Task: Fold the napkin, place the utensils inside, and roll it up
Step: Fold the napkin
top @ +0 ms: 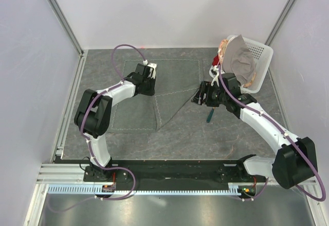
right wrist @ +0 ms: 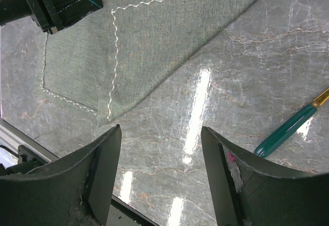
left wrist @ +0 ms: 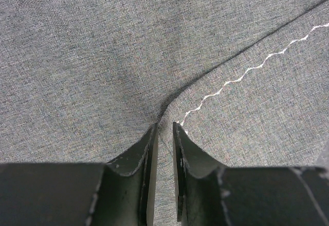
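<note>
Napkin (top: pixel 134 111) lies flat on table (top: pixel 205 141), left of centre, one corner folded over it. Left gripper (left wrist: pixel 164 126) is down near the napkin's middle, jaws nearly together at a raised crease; can't tell if cloth is pinched. Right gripper (right wrist: pixel 160 131) is spread, empty, over bare table beside the folded edge. Spoon (right wrist: pixel 288 130) lies on the table just right of it, apart from the napkin.

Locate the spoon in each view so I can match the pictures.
Top external: the spoon, its teal handle showing, lies just right of the folded napkin.
Left wrist: not in it.
Right wrist: at the right edge, handle slanting up-right.
Shared landmark: the napkin's light wavy stitching, in all three views.
</note>
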{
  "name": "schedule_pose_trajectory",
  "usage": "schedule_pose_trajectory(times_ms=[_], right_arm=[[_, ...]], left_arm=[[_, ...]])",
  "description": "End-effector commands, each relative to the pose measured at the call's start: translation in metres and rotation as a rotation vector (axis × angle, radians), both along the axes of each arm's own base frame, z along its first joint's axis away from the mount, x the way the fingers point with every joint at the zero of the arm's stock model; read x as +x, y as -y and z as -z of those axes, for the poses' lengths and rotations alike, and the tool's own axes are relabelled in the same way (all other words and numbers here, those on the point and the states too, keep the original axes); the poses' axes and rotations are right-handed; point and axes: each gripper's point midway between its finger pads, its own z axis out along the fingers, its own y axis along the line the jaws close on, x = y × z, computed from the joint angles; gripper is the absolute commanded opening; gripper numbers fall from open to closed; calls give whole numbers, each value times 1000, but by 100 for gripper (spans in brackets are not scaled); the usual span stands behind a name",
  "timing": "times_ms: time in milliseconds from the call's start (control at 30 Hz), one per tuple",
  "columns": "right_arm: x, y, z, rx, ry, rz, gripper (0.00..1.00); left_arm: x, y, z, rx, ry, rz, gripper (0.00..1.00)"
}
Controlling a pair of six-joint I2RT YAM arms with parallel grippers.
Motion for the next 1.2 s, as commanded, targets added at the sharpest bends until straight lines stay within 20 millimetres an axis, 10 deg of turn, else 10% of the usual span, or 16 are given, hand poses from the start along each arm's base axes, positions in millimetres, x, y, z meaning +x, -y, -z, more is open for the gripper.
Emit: schedule_pose_trajectory(times_ms=[0, 567, 1167], right_arm=[[-2, 2, -7, 5, 25, -1, 72], [-6, 5, -3, -7, 20, 1, 72], [10, 18, -1, -111, 57, 30, 76]], left_arm=[[5, 4, 3, 7, 3, 13, 24], [5, 6, 15, 19, -22, 24, 2], [30, -13, -54, 64, 169, -29, 2]])
